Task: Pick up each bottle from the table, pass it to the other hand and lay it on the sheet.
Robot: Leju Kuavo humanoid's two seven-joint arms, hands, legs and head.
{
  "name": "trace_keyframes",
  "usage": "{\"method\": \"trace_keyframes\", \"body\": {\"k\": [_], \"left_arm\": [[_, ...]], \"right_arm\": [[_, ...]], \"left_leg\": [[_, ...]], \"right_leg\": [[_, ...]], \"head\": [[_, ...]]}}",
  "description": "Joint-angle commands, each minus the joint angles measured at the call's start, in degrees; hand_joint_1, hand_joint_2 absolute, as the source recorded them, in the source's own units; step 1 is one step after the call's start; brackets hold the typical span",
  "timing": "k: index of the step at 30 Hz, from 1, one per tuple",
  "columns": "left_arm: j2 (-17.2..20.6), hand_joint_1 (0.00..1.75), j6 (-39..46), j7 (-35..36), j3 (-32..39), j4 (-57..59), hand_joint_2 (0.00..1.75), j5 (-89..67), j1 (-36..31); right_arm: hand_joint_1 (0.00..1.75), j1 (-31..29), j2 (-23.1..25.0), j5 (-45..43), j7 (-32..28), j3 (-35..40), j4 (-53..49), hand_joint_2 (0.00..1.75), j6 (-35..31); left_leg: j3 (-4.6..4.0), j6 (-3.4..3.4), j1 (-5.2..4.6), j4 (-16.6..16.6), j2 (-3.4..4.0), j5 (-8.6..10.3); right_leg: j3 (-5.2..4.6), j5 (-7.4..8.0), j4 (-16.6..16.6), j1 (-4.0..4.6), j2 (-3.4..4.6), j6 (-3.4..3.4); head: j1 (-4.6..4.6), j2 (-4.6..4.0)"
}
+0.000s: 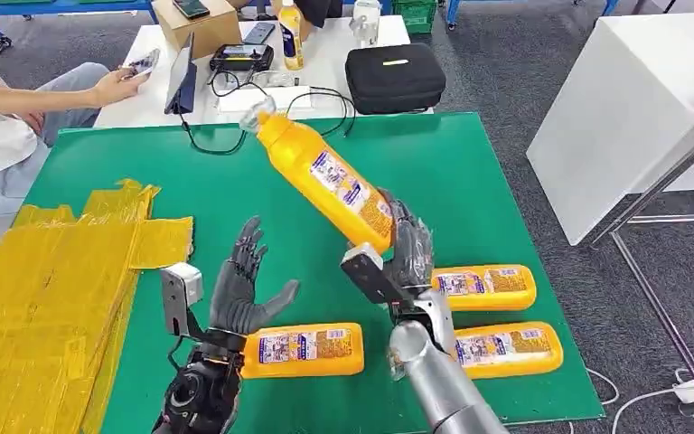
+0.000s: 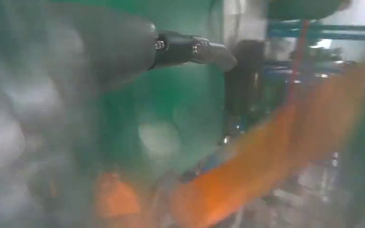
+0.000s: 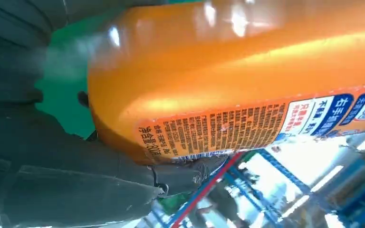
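Bottles lie nearest: one bottle on its side just beside the left hand, whose fingers are spread upward and hold nothing. Two more bottles lie just beside the right hand, whose fingers grip the base of a raised bottle, tilted with its cap leaning away above the green table. Off beyond the left fingers lies the yellow sheet.

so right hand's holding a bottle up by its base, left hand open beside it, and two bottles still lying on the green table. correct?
Not two: the head view shows three bottles lying on the green table, one by the left hand, two beside the right arm. Right hand holds the raised bottle.
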Motion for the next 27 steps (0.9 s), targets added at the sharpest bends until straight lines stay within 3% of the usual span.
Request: {"method": "trace_keyframes", "body": {"k": [1,12,27], "left_arm": [[0.9,0.00,-1.2,0.9,4.0,2.3,1.75,2.1,-1.8],[2.8,0.00,-2.4,2.3,3.7,-10.0,1.75,5.0,-2.6],[3.5,0.00,-2.4,2.6,2.2,-11.7,1.75,5.6,-2.3]], "right_arm": [[1.75,3.4,-0.6,-1.2,0.0,4.7,-9.1,1.75,1.8],[1.75,12.2,-2.7,-5.7,-2.4,10.9,-26.1,1.75,6.1],[1.75,13.6,-3.4,-4.8,-1.9,9.8,-25.5,1.75,6.8]], "left_leg": [[0.07,-0.04,0.03,0.0,-0.01,-0.05],[0.03,-0.07,0.10,0.1,-0.09,-0.10],[0.11,-0.04,0.05,0.0,-0.05,-0.05]], "right_leg": [[0.10,-0.05,0.0,0.04,-0.03,-0.02],[0.11,-0.10,0.0,0.10,-0.11,-0.04],[0.15,-0.06,-0.1,0.04,-0.07,-0.03]], "head": [[0.00,0.00],[0.02,0.00],[0.02,-0.02]]}}
